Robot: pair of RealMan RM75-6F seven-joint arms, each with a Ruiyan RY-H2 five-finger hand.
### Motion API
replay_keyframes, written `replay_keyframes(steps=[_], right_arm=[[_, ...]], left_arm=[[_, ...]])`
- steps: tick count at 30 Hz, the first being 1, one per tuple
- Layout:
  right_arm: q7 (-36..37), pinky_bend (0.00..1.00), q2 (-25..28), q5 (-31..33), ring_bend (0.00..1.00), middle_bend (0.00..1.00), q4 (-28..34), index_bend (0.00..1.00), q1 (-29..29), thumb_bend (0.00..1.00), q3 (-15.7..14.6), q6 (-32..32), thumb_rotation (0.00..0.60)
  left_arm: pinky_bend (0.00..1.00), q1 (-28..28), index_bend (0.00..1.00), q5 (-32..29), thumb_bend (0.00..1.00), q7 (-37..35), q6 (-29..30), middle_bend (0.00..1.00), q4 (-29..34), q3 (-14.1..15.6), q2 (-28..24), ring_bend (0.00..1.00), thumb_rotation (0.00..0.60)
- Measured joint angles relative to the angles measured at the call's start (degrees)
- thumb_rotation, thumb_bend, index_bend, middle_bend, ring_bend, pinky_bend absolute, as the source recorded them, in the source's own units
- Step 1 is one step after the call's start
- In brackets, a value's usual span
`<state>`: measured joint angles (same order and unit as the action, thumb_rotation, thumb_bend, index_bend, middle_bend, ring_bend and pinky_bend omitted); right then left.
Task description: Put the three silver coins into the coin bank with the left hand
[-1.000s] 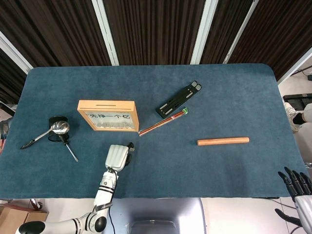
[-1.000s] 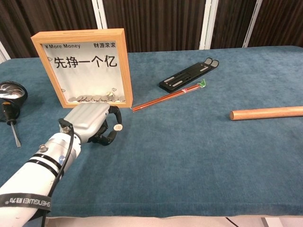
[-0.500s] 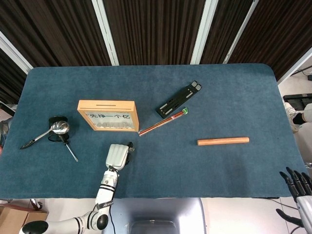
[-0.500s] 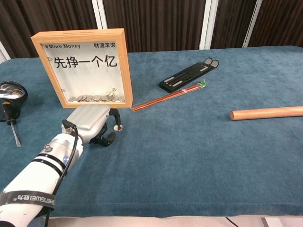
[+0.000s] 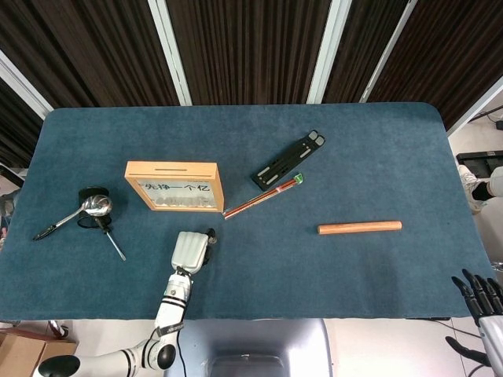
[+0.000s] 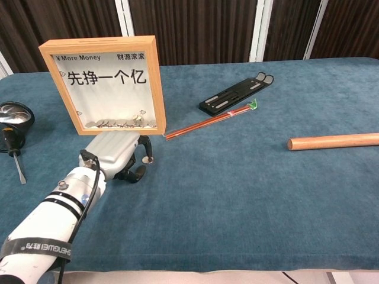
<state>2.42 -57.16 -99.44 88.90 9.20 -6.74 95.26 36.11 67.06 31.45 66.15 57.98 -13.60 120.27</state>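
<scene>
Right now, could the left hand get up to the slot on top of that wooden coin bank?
Probably yes. The left hand sits low on the cloth just in front of the coin bank, and nothing stands above the slot.

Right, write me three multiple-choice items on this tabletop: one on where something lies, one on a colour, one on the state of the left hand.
1. Where does the wooden rod lie relative to the coin bank?
A. On top of it
B. Far to its right in the head view, apart from it
C. Leaning against its front

2. What colour is the table cover?
A. Red
B. White
C. Blue

3. How is the left hand placed?
A. Low on the cloth just in front of the coin bank, fingers curled in
B. Raised over the slot on top of the bank
C. Gripping the wooden rod

Answers: 1 B, bare cloth lies between the rod and the bank. 2 C, the cloth is blue in both views. 3 A, the chest view shows it low below the bank's frame with fingers curled in; whether they hold a coin cannot be told.
</scene>
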Motion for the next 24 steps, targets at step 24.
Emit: replay_keyframes(steps=[24], right_arm=[[0.14,0.0,0.05,0.13,0.0,0.0,-0.08,0.0,0.1,0.22,0.07,0.08,0.6]], left_arm=[[1.0,0.73,0.44,-0.19,0.43,0.34,-0.72,1.0,-1.17,-0.57,0.51,1.0,0.6]])
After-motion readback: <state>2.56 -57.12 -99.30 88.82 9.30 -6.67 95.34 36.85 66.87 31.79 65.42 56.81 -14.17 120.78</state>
